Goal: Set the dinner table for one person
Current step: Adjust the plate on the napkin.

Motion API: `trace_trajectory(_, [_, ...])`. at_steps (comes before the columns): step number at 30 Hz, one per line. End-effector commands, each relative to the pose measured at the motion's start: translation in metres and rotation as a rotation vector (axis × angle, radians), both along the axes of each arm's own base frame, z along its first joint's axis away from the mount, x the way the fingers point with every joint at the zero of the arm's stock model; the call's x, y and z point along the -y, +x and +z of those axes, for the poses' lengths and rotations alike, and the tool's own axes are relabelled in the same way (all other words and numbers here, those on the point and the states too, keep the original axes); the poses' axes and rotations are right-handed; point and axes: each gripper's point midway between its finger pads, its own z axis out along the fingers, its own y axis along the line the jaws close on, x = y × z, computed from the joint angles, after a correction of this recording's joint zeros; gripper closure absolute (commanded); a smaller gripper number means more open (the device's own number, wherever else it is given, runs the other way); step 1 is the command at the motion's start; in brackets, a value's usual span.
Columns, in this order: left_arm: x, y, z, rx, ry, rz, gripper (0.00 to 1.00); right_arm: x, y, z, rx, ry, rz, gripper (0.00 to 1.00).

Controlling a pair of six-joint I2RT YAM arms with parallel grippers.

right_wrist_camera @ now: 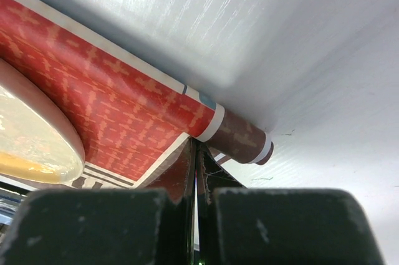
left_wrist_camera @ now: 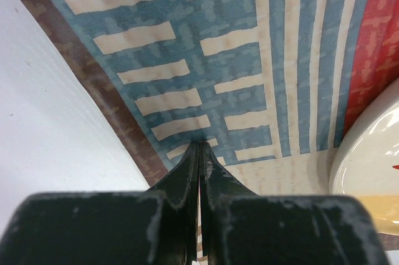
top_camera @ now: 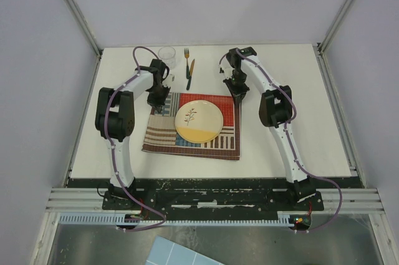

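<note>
**Both sets of fingers shut at the mat on the table**

The big white table (top_camera: 293, 134) filled the middle of the view from above. Your two arms were fixed at its near edge.

A striped cloth mat (top_camera: 163, 135) in red, blue and beige lay on the table between the arms. A round plate (top_camera: 198, 121), cream with a yellow part, sat on the mat.

Past the far edge of the mat, a fork (top_camera: 186, 58) and a knife (top_camera: 190, 73) lay side by side on the table. A clear glass (top_camera: 166, 54) stood just to their left.

Your left fingers (left_wrist_camera: 187, 171) were pressed together. Their tips were down on the blue striped part of the mat, near its far left corner.

Your right fingers (right_wrist_camera: 184, 171) were pressed together too. Their tips were at the far right corner of the mat, where the cloth was curled over. You could not tell if any cloth was pinched between either pair.
</note>
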Motion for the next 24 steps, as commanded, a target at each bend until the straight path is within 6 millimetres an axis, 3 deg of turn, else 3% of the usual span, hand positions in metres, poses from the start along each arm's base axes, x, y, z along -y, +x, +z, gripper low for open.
trace_trajectory(1, [0.010, -0.016, 0.000, -0.049, -0.053, -0.036, 0.97, -0.020, 0.063, -0.008, 0.237, 0.105, -0.011, 0.98])
trace_trajectory(6, [0.014, -0.005, 0.017, -0.009, -0.070, -0.037, 0.97, -0.036, 0.063, 0.024, 0.282, 0.212, -0.021, 0.98])
trace_trajectory(8, [0.016, 0.001, 0.029, 0.015, -0.083, -0.038, 0.92, -0.041, 0.058, 0.051, 0.305, 0.264, -0.023, 0.94])
trace_trajectory(11, [0.022, 0.006, 0.047, 0.045, -0.114, -0.043, 0.87, -0.053, 0.039, 0.083, 0.286, 0.363, -0.017, 0.82])
trace_trajectory(13, [0.025, 0.007, 0.058, 0.060, -0.131, -0.043, 0.83, -0.066, 0.014, 0.098, 0.202, 0.467, -0.018, 0.73])
trace_trajectory(17, [0.030, 0.002, 0.059, 0.049, -0.154, -0.038, 0.81, -0.074, -0.005, 0.094, 0.127, 0.515, -0.025, 0.71])
trace_trajectory(24, [0.045, -0.008, 0.047, 0.010, -0.144, -0.070, 0.80, -0.077, -0.028, 0.061, -0.032, 0.505, -0.029, 0.71])
